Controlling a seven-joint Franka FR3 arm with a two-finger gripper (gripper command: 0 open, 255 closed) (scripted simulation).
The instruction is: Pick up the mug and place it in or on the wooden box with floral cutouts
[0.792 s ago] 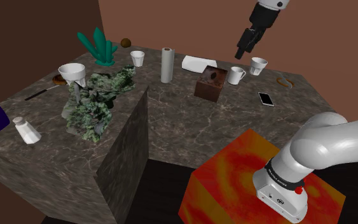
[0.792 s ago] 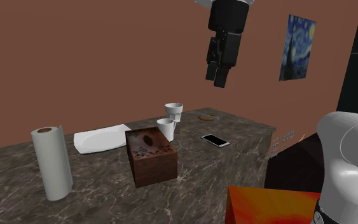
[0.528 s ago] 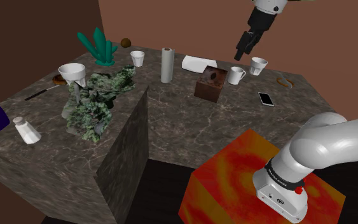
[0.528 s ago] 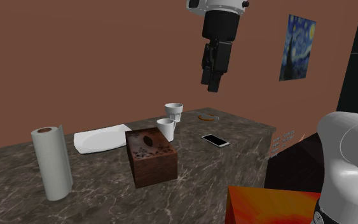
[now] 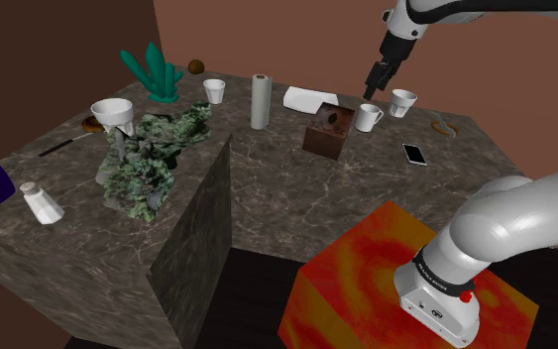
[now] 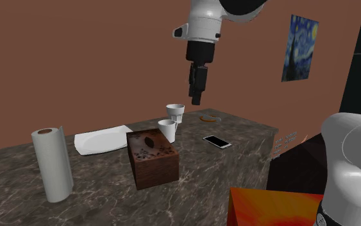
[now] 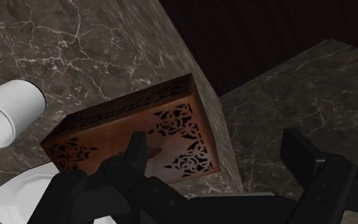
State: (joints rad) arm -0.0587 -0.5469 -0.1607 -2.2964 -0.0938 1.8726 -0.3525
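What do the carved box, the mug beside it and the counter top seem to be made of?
The box looks like dark reddish-brown wood, matte, with pierced floral fretwork. The mug is plain matte white; ceramic perhaps, but the look leaves it open. The counter looks like dark stone with pale veins.

pincer lowers and swings across, toward the cups

in the second exterior view the pincer (image 6: 196,101) has slid toward that view's left and dropped, now hanging close above the white cup (image 6: 175,112) and white mug (image 6: 167,130), with more of the white arm (image 6: 204,22) in frame above it. in the shoulder view it sits slightly lower and further left, and the arm's upper forearm at the top now reaches the right edge.
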